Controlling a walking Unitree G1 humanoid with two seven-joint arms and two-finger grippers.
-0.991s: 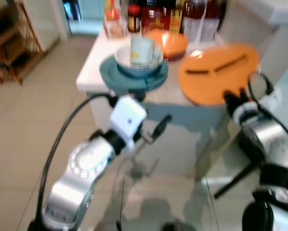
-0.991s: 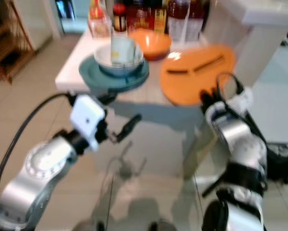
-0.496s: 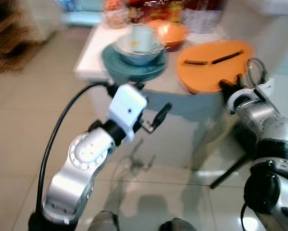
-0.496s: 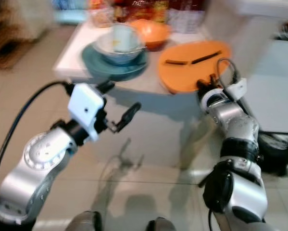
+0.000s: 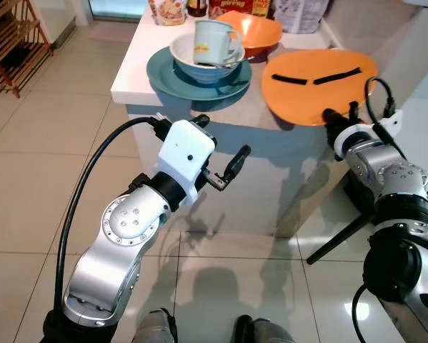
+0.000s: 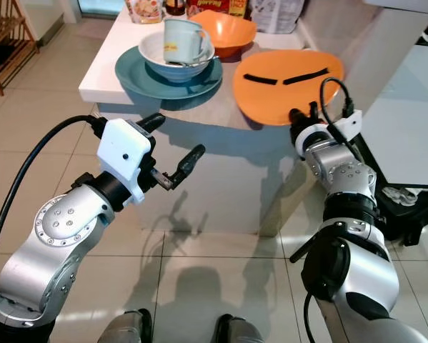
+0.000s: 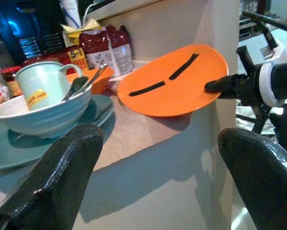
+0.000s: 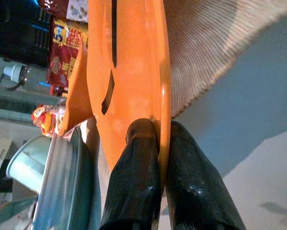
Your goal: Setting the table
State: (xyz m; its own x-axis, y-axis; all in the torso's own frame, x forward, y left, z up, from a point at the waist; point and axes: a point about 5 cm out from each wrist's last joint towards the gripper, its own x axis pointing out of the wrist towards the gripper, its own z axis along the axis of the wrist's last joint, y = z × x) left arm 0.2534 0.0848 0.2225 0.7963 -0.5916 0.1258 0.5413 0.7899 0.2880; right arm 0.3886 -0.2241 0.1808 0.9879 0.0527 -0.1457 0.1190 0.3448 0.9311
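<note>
My right gripper [image 8: 155, 158] pinches the orange plate [image 5: 315, 86] by its rim; my left gripper [image 5: 217, 153] waits spread. Pulling carelessly may drop the plate.

home kitchen | white counter [image 5: 138, 68] with dishes, food packets [image 7: 107, 45] | tiled floor [image 5: 28, 164]

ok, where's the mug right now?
In the left eye view the pale green mug sits inside the white bowl on the teal plate, at the counter's left end, left of the orange plate.
</note>
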